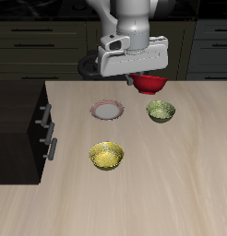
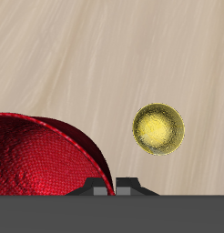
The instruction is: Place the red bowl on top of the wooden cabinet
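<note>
The red bowl (image 1: 152,86) hangs above the table at the back, just under my gripper (image 1: 140,77), which is shut on its rim. In the wrist view the red bowl (image 2: 41,159) fills the space beside the fingertips, and its rim runs in between my gripper (image 2: 117,187) fingers. The wooden cabinet (image 1: 17,129) is a low, dark box at the table's side, with silver bar handles facing the bowls. It stands well apart from the gripper, and its flat top is bare.
An olive-green bowl (image 1: 161,111) sits on the table just in front of the held bowl. A small white plate (image 1: 107,110) lies beside it, and a yellow textured bowl (image 1: 107,155) is nearer the front edge. A yellowish bowl (image 2: 159,129) shows far below in the wrist view.
</note>
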